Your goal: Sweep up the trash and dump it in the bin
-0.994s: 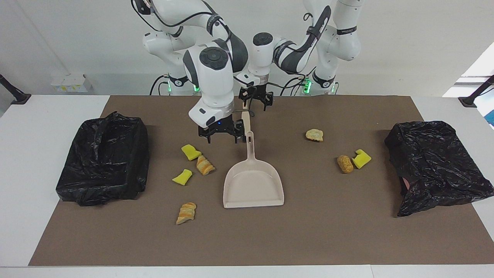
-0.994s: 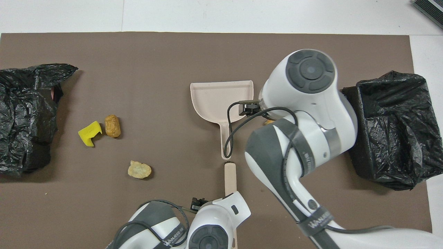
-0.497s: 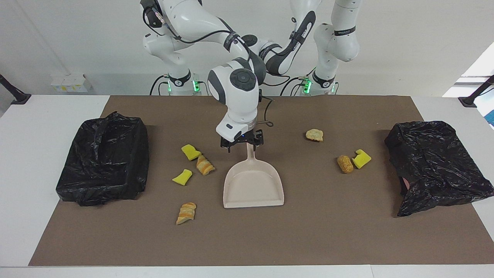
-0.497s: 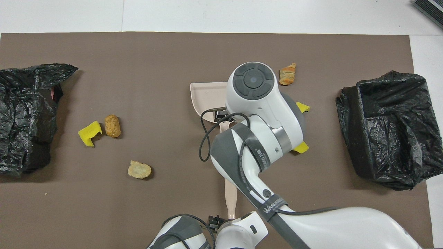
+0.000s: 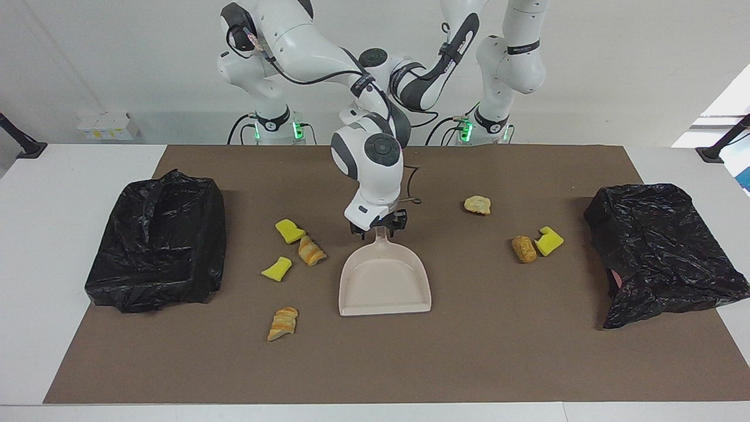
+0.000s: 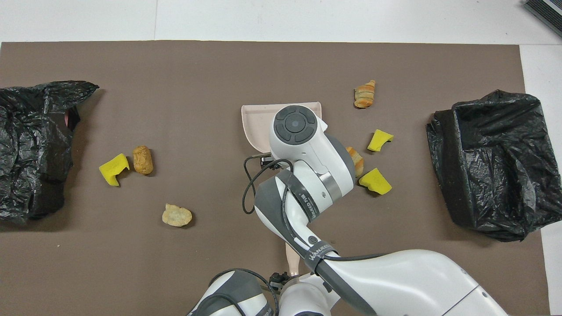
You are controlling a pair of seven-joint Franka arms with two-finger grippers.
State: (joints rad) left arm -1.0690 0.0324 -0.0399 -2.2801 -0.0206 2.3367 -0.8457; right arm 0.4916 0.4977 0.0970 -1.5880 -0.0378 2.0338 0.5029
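Since the dustpan [image 5: 384, 281] lies with its long axis running toward and away from the robots, handle toward them and open mouth away, it is at the handle that it must be taken. The right tool [image 5: 378, 227] is set down on that handle, just where it joins the pan; it is not yet clenched on it. The right arm is stretched out over the middle of the tabletop [image 5: 35, 234], wrist bent steeply so the tool points down.

The trash is spread to either side of the pan, none at its mouth: four scraps [image 5: 310, 251] toward the right arm's end, three scraps [image 5: 524, 248] toward the left arm's end. A black-bagged bin [image 5: 158, 240] is placed at each end.

A beige stick [image 6: 292, 262] is laid in line with the handle, nearer to the robots. The left tool [image 6: 276, 277] is found at it; its state cannot be told.
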